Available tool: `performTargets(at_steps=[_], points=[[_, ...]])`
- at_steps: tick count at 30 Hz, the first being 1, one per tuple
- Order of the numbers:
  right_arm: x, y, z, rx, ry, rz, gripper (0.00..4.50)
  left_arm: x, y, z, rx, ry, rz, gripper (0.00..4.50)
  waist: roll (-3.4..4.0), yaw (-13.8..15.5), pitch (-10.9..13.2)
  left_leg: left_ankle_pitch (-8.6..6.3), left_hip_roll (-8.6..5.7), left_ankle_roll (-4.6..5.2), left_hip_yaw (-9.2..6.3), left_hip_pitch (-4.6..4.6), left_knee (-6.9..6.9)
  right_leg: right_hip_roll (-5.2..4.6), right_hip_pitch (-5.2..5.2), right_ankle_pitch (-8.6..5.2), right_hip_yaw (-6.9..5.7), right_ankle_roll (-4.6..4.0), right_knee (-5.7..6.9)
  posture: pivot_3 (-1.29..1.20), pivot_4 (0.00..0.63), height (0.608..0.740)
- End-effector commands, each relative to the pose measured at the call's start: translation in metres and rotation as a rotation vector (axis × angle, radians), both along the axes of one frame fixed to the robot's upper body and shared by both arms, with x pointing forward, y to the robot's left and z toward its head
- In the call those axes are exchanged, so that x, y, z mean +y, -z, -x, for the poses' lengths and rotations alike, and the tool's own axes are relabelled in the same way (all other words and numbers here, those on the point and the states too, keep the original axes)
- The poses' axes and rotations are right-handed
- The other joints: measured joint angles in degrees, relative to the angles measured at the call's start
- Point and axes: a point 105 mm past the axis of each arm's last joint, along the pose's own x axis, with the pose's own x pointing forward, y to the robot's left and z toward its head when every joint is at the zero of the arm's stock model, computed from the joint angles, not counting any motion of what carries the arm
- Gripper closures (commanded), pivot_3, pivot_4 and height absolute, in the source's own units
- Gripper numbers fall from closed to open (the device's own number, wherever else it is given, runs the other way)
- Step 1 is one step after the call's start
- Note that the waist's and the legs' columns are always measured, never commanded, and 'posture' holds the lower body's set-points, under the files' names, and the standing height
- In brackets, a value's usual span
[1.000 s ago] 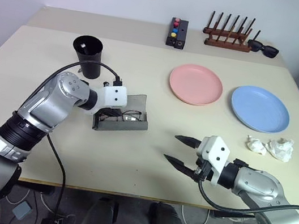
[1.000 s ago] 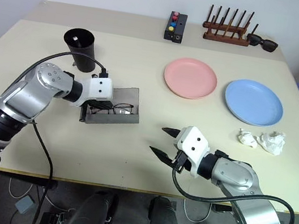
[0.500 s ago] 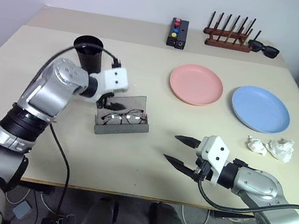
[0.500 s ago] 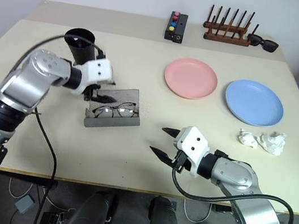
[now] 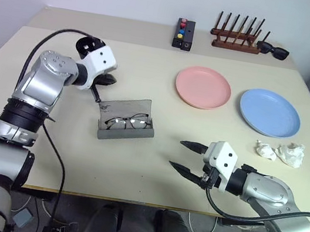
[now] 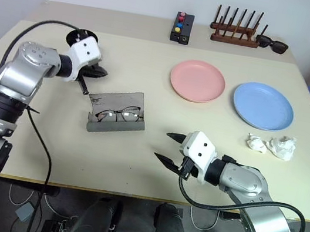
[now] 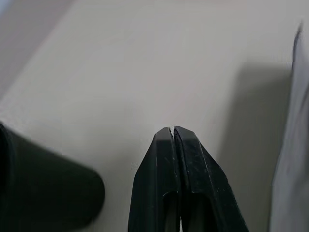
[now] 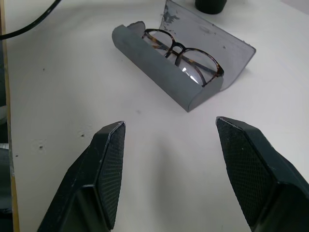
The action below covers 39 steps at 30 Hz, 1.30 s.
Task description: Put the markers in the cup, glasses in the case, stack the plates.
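— Left gripper [image 5: 106, 80] lifted off the case [image 5: 125, 124] toward the table's [image 5: 134, 166] far-left corner, fingers pressed together, empty.
— And the glasses [image 5: 128, 122]?
— Inside the open case, mid-table. Right gripper [image 5: 186, 157] hovers spread near the front edge.

Glasses [image 5: 125, 122] in the case [image 5: 124, 131], plates [image 5: 203, 88] to its right.

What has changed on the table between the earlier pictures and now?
The left gripper left the open case, rose and drew back toward the cup, and is shut and empty. The glasses lie in the case, now uncovered. The right gripper stayed open; the plates kept their places.
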Motion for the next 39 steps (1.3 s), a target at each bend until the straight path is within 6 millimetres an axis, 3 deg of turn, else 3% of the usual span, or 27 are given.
performTargets(at_steps=[1, 6, 11, 16, 20, 23, 28, 30, 33, 39], points=[[0.005, -0.016, 0.001, -0.056, -0.032, -0.013, 1.46, -0.012, 0.009, 0.015, 0.035, 0.109, -0.022, 4.46, 0.0, 0.05, 0.0, 0.0, 0.0, 0.0, -0.01, 0.0, 0.0, 0.0, 0.0, 0.0, 0.0, 0.0, 0.0, 0.0, 0.15, 0.735], [0.007, -0.028, -0.003, -0.069, -0.034, -0.034, 1.46, -0.028, 0.019, 0.041, 0.096, 0.234, 0.024, 4.46, -0.01, 0.1, 0.01, 0.0, 0.03, 0.0, -0.06, -0.02, 0.01, -0.02, 0.0, 0.0, 0.0, -0.01, 0.0, 0.0, 0.15, 0.735], [0.006, -0.027, -0.003, -0.056, -0.03, -0.03, 1.46, -0.043, 0.018, 0.064, 0.128, 0.326, 0.068, 4.46, -0.01, 0.07, 0.01, 0.0, 0.03, 0.0, -0.06, -0.03, 0.01, -0.05, 0.0, 0.0, 0.0, -0.01, 0.0, 0.0, 0.15, 0.735], [0.003, -0.026, -0.005, -0.047, -0.016, -0.025, 1.46, -0.049, 0.028, 0.086, 0.179, 0.375, 0.05, 4.46, -0.01, -0.12, 0.01, 0.0, 0.05, 0.0, -0.07, -0.01, 0.0, -0.01, 0.0, 0.0, 0.0, -0.01, 0.0, 0.0, 0.15, 0.735], [-0.001, -0.023, -0.009, -0.043, 0.004, -0.01, 1.46, -0.044, 0.042, 0.088, 0.182, 0.349, -0.009, 4.46, -0.01, -0.03, 0.01, 0.0, 0.04, 0.0, -0.06, 0.0, 0.01, -0.02, 0.01, 0.0, 0.0, -0.01, 0.0, 0.0, 0.15, 0.735], [-0.008, -0.02, -0.016, -0.045, 0.046, 0.003, 1.46, -0.049, 0.034, 0.08, 0.122, 0.321, 0.064, 4.46, -0.01, 0.08, 0.0, 0.0, 0.04, 0.0, -0.05, 0.03, 0.01, -0.02, 0.04, 0.0, 0.0, -0.01, 0.0, 0.0, 0.15, 0.735], [-0.033, -0.014, -0.059, -0.132, 0.217, 0.108, 1.46, -0.055, 0.0, 0.056, -0.021, 0.231, 0.273, 4.46, -0.03, 0.08, 0.01, 0.0, 0.0, 0.0, -0.03, 0.03, 0.09, -0.03, 0.08, 0.0, 0.0, -0.01, -0.03, 0.0, 0.15, 0.735], [-0.046, -0.009, -0.08, -0.173, 0.28, 0.181, 1.46, -0.053, -0.004, 0.058, -0.048, 0.254, 0.279, 4.46, -0.02, -0.43, 0.01, 0.0, 0.01, 0.0, -0.01, 0.05, 0.09, -0.01, 0.07, 0.01, 0.01, -0.01, -0.03, 0.0, 0.15, 0.735], [-0.073, -0.002, -0.128, -0.277, 0.386, 0.343, 1.46, -0.045, -0.007, 0.064, -0.034, 0.279, 0.361, 4.46, 0.04, -0.91, 0.04, 0.0, 0.05, 0.0, 0.1, 0.09, -0.04, 0.02, -0.04, 0.03, 0.04, -0.06, 0.0, 0.0, 0.15, 0.735], [-0.088, 0.001, -0.173, -0.396, 0.376, 0.52, 1.46, -0.043, -0.004, 0.082, 0.034, 0.337, 0.469, 4.46, 0.08, -1.41, 0.07, 0.0, 0.03, -0.01, 0.27, -0.02, -0.12, -0.06, -0.17, 0.05, 0.06, -0.07, 0.01, 0.0, 0.15, 0.735]])
